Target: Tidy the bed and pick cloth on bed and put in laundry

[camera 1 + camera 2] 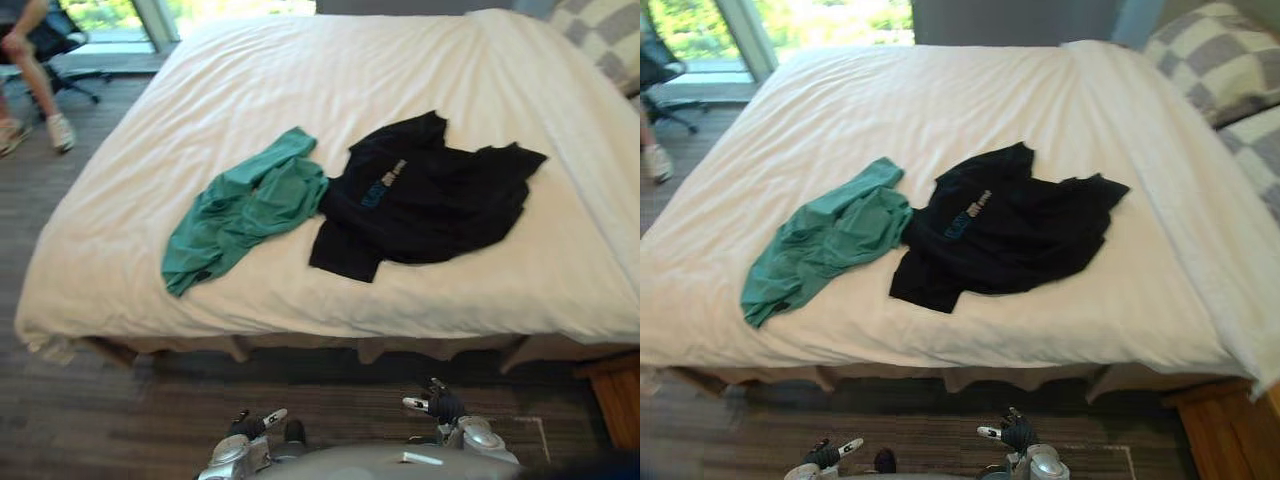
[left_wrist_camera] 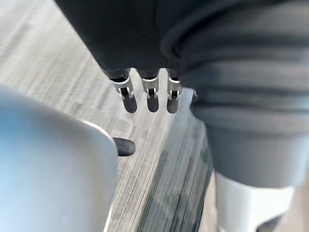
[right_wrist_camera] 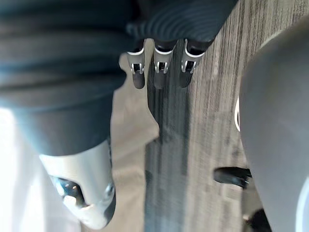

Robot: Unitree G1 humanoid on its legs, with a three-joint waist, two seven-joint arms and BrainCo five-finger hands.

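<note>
Left hand (image 1: 258,422) sits low at the near edge of the left eye view, over the floor before the foot of the bed. Right hand (image 1: 432,404) is level with it to the right, also over the floor. Both are well apart from the bedding.

Left eye view: wide bed with a cream-white cover (image 1: 300,80), softly creased. A crumpled teal-green cloth garment (image 1: 245,205) lies on the near left part of the cover. A black T-shirt with a small print on the chest (image 1: 430,200) lies spread just to its right. The two touch where the green cloth's right edge meets the shirt. Dark wood-grain floor (image 1: 100,420) runs in front of the bed. At far left a person's bare leg (image 1: 25,50) shows beside a black office chair (image 1: 62,45). A brown wooden piece of furniture (image 1: 615,395) stands by the bed's near right corner.

Right eye view: same layout. Grey-and-cream checked pillows (image 1: 1220,60) lie at the far right end of the bed.

Left wrist view: fingers (image 2: 152,94) hang straight, side by side, over the floor, with the thumb tip (image 2: 124,146) apart from them. Nothing is held.

Right wrist view: this hand's fingers (image 3: 161,72) are likewise straight and relaxed over the floor, empty.
</note>
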